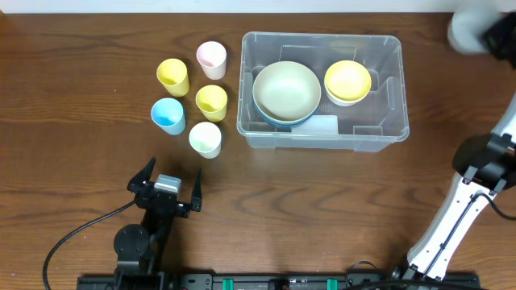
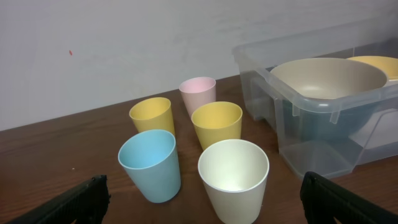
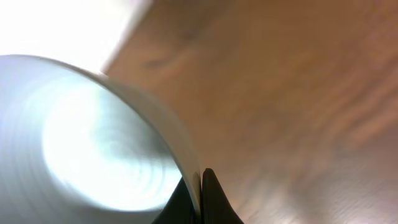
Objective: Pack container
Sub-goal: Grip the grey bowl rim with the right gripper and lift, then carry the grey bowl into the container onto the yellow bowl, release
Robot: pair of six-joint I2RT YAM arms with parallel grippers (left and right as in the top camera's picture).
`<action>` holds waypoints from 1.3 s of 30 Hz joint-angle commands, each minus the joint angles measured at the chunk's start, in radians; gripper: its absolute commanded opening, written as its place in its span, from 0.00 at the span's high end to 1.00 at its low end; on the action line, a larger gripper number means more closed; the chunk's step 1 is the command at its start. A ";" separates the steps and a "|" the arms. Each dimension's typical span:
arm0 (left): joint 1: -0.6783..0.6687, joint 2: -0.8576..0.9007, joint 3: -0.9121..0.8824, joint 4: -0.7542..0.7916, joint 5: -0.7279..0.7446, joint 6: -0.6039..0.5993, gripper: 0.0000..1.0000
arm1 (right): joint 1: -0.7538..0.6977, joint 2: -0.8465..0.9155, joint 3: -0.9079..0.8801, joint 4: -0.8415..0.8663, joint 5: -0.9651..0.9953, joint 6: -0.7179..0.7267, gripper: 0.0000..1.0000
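The clear plastic container (image 1: 395, 90) stands at the back centre. It holds a beige bowl (image 1: 286, 90) stacked on a blue one, and a yellow bowl (image 1: 347, 79) on a white one. It also shows in the left wrist view (image 2: 311, 155). My right gripper (image 1: 493, 34), blurred at the far right edge, is shut on the rim of a white round vessel (image 1: 466, 29), seemingly a bowl (image 3: 93, 143), with its fingers (image 3: 200, 186) pinching the wall. My left gripper (image 1: 171, 182) is open and empty in front of the cups, and its view (image 2: 204, 198) looks over them.
Several cups stand left of the container: a yellow one (image 1: 172, 75), a pink one (image 1: 211, 56), a second yellow one (image 1: 211, 100), a blue one (image 1: 168, 114) and a cream one (image 1: 205, 138). The right arm's base (image 1: 451, 217) is at the front right.
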State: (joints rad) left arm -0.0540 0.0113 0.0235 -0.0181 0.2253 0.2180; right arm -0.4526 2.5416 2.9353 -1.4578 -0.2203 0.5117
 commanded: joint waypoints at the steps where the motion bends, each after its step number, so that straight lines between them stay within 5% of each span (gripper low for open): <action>1: 0.005 -0.001 -0.019 -0.032 0.006 0.010 0.02 | 0.046 -0.011 0.148 -0.074 -0.229 -0.027 0.99; 10: 0.005 -0.001 -0.019 -0.032 0.006 0.010 0.02 | 0.280 -0.015 0.166 -0.240 -0.090 -0.248 0.99; 18: 0.005 -0.001 -0.019 -0.032 0.006 0.010 0.02 | 0.433 -0.015 0.078 -0.240 0.035 -0.246 0.99; 39: 0.005 -0.001 -0.019 -0.032 0.006 0.010 0.02 | 0.467 -0.015 -0.276 -0.169 0.118 -0.244 0.99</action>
State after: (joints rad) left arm -0.0540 0.0113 0.0235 -0.0181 0.2253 0.2180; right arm 0.0071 2.5370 2.6854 -1.6348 -0.1139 0.2794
